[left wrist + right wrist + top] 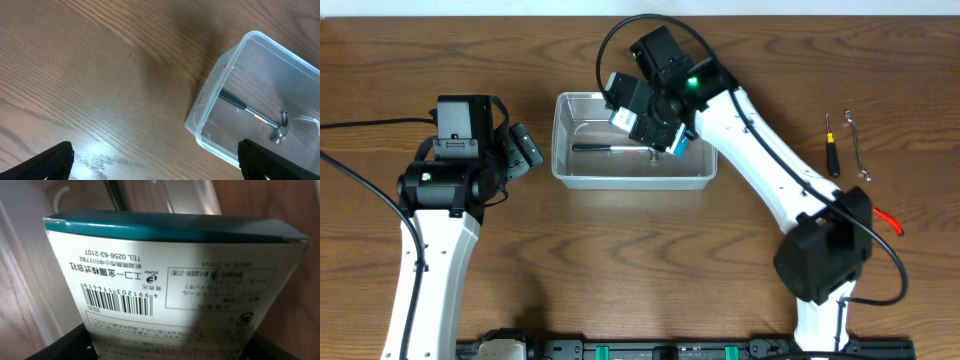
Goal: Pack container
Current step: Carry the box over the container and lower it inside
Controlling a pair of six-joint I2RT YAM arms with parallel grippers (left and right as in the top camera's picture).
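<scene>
Overhead: right gripper (653, 128) clamps small blue-and-white cardboard box (621, 112) above clear rectangular plastic container (563, 140).
Left gripper (526, 148) gapes wide, empty.

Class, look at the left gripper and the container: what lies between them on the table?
Nothing: only bare table separates the left gripper from the container, as shown overhead and in the left wrist view.

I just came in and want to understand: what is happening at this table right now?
The right gripper holds a small blue-and-white box above the clear container, which already has a hammer lying in it. The left gripper hangs open beside the container, on its left, holding nothing. A screwdriver and a wrench lie on the table to the right, not yet packed.
</scene>
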